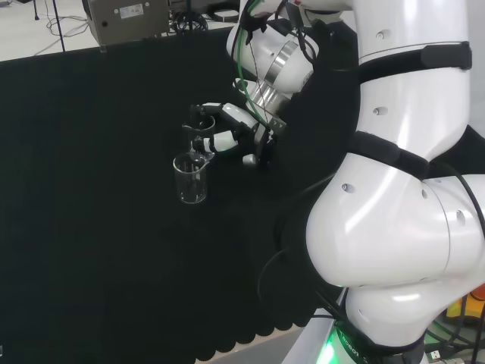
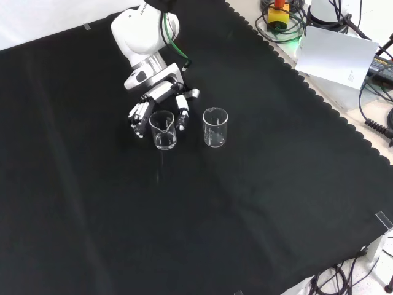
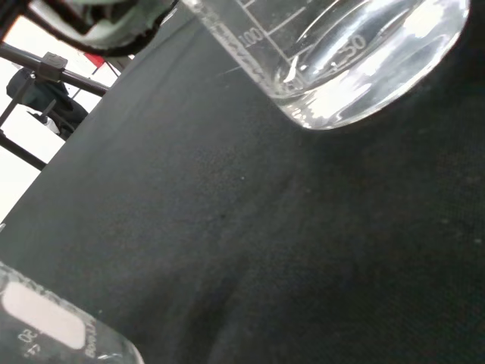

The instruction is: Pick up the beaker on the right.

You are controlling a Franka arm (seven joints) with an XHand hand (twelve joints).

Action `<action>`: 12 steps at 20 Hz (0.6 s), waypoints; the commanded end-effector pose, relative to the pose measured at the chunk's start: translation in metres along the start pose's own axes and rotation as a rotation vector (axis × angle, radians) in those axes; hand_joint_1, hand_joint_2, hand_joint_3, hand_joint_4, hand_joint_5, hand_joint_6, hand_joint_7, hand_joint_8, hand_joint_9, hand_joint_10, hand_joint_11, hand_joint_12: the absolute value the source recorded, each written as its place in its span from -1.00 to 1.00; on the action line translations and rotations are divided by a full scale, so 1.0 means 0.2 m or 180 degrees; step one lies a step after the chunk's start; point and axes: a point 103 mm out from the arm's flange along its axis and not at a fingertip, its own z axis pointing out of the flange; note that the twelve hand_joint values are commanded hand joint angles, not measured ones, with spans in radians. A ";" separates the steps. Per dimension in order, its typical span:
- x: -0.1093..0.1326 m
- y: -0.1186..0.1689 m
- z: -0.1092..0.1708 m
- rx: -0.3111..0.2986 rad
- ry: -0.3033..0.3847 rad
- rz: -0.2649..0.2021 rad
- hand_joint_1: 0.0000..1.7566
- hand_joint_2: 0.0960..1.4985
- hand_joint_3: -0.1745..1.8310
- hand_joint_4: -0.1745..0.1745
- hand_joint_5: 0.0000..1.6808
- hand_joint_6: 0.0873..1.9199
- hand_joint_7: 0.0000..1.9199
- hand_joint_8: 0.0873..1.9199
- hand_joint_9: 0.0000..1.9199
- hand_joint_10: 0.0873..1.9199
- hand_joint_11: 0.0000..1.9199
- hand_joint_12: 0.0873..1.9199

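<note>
Hand (image 2: 161, 101) curls its fingers round one beaker (image 2: 163, 130), upright on the bench (image 2: 92, 215), for lifting; second beaker (image 2: 215, 126) stands apart.

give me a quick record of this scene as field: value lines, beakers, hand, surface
surface: black cloth over the bench
beakers: two clear glass beakers, both upright on the cloth
beaker at hand: left one in the front view, fingers on both sides of it
other beaker: right of it in the front view, standing apart, untouched
hand: low at the cloth, fingers bent around the beaker at hand
contents: a little clear liquid in the beaker at hand, the other looks empty
lifted: no, both beakers sit on the cloth
</note>
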 end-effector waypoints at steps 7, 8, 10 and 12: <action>-0.02 0.02 0.02 0.0037 0.0100 0.0103 -0.06 -0.33 -0.31 -0.35 -0.31 -0.98 -0.52 -0.31 -0.34 -0.45 -0.75 0.37; -0.02 0.02 0.02 0.0072 0.0120 0.0113 -0.06 -0.33 -0.31 -0.35 -0.31 -0.97 -0.52 -0.31 -0.34 -0.46 -0.75 0.37; -0.02 0.04 0.03 0.0084 0.0175 0.0133 -0.01 -0.31 -0.30 -0.34 -0.25 -0.80 -0.48 -0.31 -0.30 -0.47 -0.72 0.36; -0.02 0.05 0.03 0.0054 0.0210 0.0146 0.10 -0.26 -0.25 -0.35 -0.14 -0.38 -0.38 -0.31 -0.21 -0.49 -0.64 0.34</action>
